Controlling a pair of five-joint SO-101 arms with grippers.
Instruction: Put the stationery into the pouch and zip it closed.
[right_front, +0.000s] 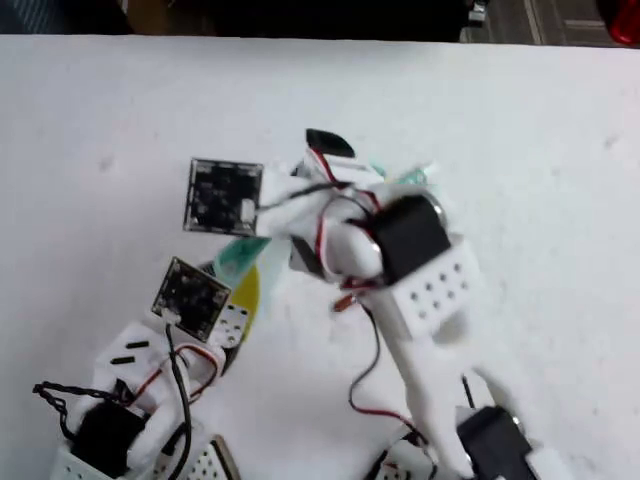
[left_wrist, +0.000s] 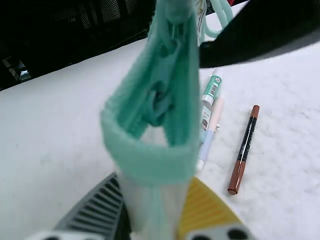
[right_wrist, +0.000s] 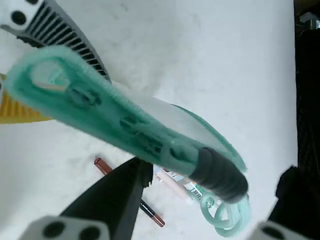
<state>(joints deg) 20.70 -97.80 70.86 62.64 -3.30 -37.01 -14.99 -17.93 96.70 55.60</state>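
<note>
Left wrist view: closest in, the left gripper (left_wrist: 150, 205) is pinching one end of the mint green pouch (left_wrist: 160, 100) between its grey and yellow fingers, squeezed onto the cloth. The pouch is hanging up off the white table (left_wrist: 60, 125). Just past the pouch, three things are lying on the table, not inside it yet. A green and white tube is lying nearest the pouch, a pale pen is lying just beyond that, and a brown pen (left_wrist: 243, 150) is lying a little further out.

At the pouch's far end, the right gripper (right_wrist: 215, 172) is sitting with its black fingers spread wide, one on each side of the pouch, gripping nothing.

The pouch is looking soft, light and floppy, so it will likely be sagging unless both ends are held near the zip. The pens are looking thin, hard and smooth. They could be rolling away, so gripping one around its middle seems best.
</note>
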